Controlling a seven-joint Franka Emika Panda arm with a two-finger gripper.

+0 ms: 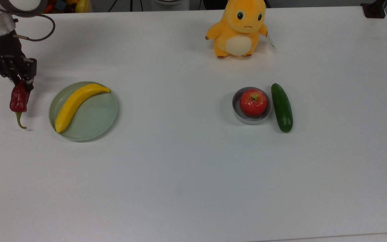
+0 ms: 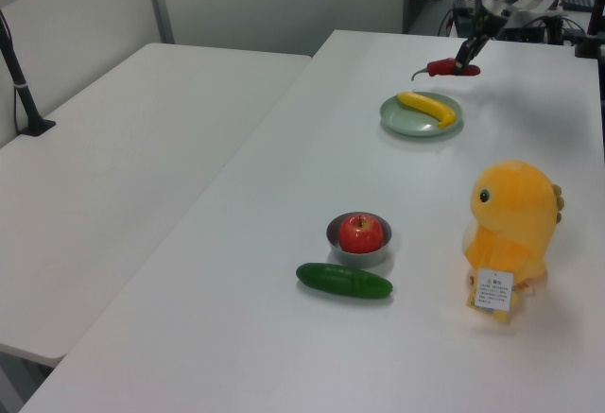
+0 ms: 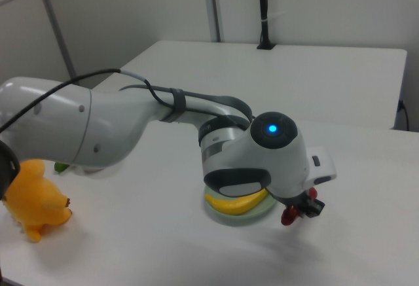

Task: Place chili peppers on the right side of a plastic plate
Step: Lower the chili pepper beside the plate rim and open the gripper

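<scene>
The dark-red chili pepper (image 1: 19, 101) sticks out roughly level from my gripper (image 1: 21, 81), which is shut on the end away from its stem. It is over the table just off the plastic plate's (image 1: 96, 116) edge on the top view's left, apart from the plate. A yellow banana (image 1: 76, 104) lies across this pale green plate. In the left view the chili pepper (image 2: 452, 68) sticks out from the gripper (image 2: 463, 60) beyond the plate (image 2: 401, 116). In the right view the chili pepper (image 3: 288, 216) pokes out under the arm's wrist, beside the plate (image 3: 222, 213).
A grey bowl (image 1: 238, 112) holding a red apple (image 1: 253, 102) stands at the top view's right of centre, with a dark green cucumber (image 1: 282, 107) touching its side. An orange plush toy (image 1: 239, 28) sits at the table's far edge.
</scene>
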